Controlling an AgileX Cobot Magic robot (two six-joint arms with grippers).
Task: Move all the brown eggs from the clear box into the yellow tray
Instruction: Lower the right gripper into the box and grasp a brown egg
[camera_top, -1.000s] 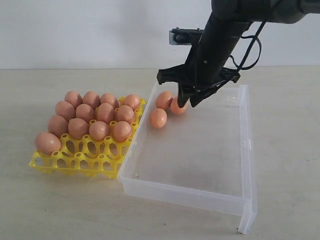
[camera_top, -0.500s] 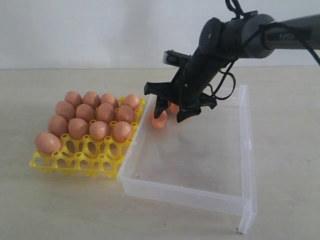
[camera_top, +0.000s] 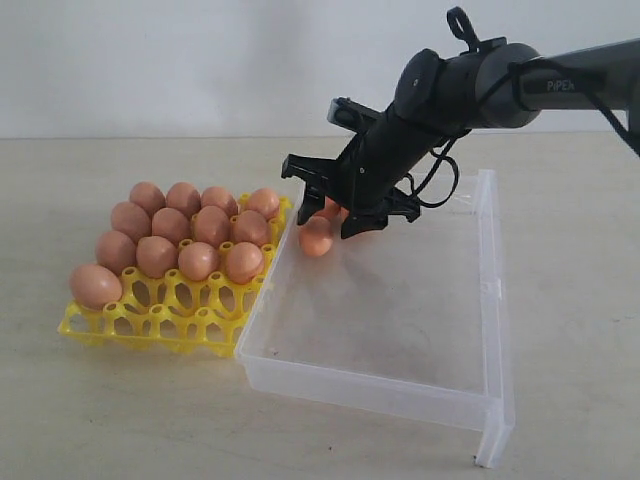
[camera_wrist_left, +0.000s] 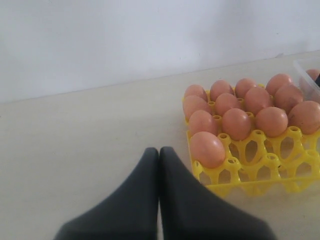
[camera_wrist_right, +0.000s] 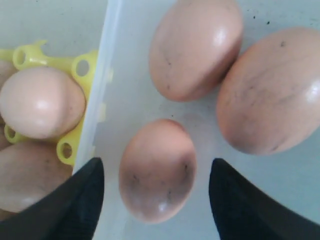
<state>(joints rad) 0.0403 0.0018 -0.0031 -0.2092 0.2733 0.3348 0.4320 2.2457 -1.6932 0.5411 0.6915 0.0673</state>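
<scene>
Partly open and holding nothing, my right gripper hangs over one brown egg in the clear box, by the wall next to the yellow tray, a finger on each side. One finger is so near that wall it might bump it and push the box. The egg is smooth, so a crooked squeeze could pop it out into the two other eggs beside it.

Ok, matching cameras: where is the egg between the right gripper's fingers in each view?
Exterior: egg by the clear box's left wall, under the right gripper.
Left wrist: cannot tell; only the box's corner shows.
Right wrist: egg between the fingers.
Landmark: yellow tray.
</scene>
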